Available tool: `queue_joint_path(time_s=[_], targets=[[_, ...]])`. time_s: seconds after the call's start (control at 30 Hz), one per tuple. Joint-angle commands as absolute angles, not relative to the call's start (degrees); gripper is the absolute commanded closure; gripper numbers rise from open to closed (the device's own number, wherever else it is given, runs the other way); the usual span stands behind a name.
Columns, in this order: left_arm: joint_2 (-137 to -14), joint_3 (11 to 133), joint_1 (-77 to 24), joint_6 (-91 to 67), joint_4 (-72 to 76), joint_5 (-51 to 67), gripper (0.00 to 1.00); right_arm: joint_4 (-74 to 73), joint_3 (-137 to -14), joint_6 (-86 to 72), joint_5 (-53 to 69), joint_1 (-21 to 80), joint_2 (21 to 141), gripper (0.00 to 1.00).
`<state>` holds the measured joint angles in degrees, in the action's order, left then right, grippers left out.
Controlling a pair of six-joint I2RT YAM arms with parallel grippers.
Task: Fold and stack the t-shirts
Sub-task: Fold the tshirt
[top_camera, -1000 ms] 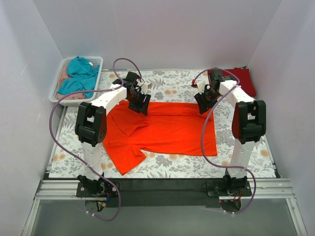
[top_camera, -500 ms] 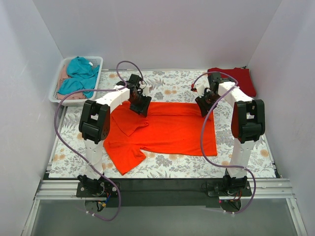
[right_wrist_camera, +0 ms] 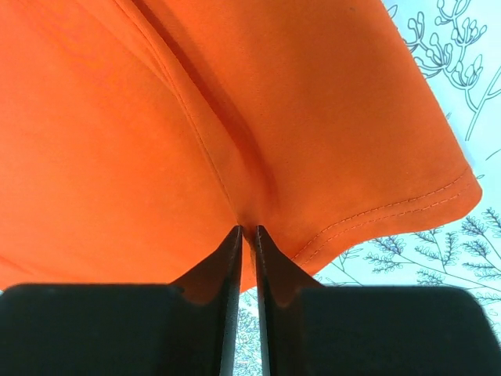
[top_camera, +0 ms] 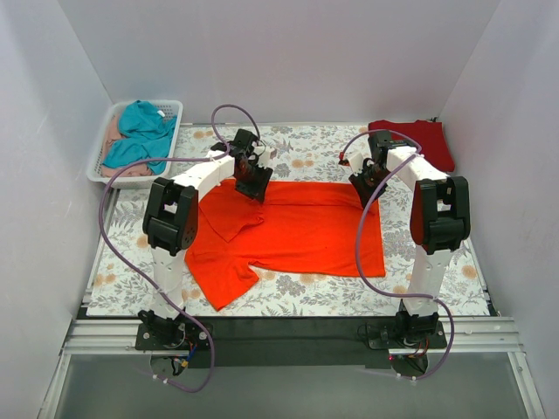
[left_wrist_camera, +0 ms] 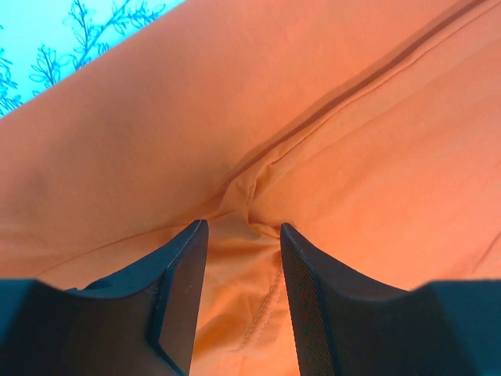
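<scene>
The bright orange-red t-shirt (top_camera: 297,231) lies spread on the floral table cover, with one sleeve folded in at the left. The darker crimson t-shirt (top_camera: 419,140) lies folded at the far right corner. My left gripper (top_camera: 253,182) is at the shirt's far left edge. In the left wrist view (left_wrist_camera: 243,235) its jaws stand apart with puckered orange cloth (left_wrist_camera: 235,298) between them. My right gripper (top_camera: 365,179) is at the shirt's far right corner. In the right wrist view (right_wrist_camera: 246,231) it is shut on the hemmed orange edge (right_wrist_camera: 258,117).
A white basket (top_camera: 99,155) at the far left holds a teal garment (top_camera: 144,131) and a pale pink garment (top_camera: 112,131). White walls close in the table on three sides. Purple cables loop from both arms.
Both grippers have moved down a little toward the table top at the shirt's far edge. The shirt's far edge has shifted only slightly.
</scene>
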<state>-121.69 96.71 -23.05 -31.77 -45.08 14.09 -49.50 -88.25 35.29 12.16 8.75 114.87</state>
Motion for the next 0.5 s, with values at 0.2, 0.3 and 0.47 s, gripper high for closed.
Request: queue_joint_path(time_s=[0.2,0.3,0.47], targets=[[-123.7,98.4,-23.4,-29.5,-43.9,13.4,0.65,-49.5,-87.8,35.9,12.2,9.0,115.7,0.88],[-123.1,97.5,-23.4,-28.8,-43.2,12.7,0.71,-49.5,-88.2,35.8,12.1,9.1,115.9,0.9],[-120.4,96.3,-23.3,-28.1,-42.9,12.4,0.94,-49.7,-88.2,35.8,11.8,9.0,115.9,0.99]])
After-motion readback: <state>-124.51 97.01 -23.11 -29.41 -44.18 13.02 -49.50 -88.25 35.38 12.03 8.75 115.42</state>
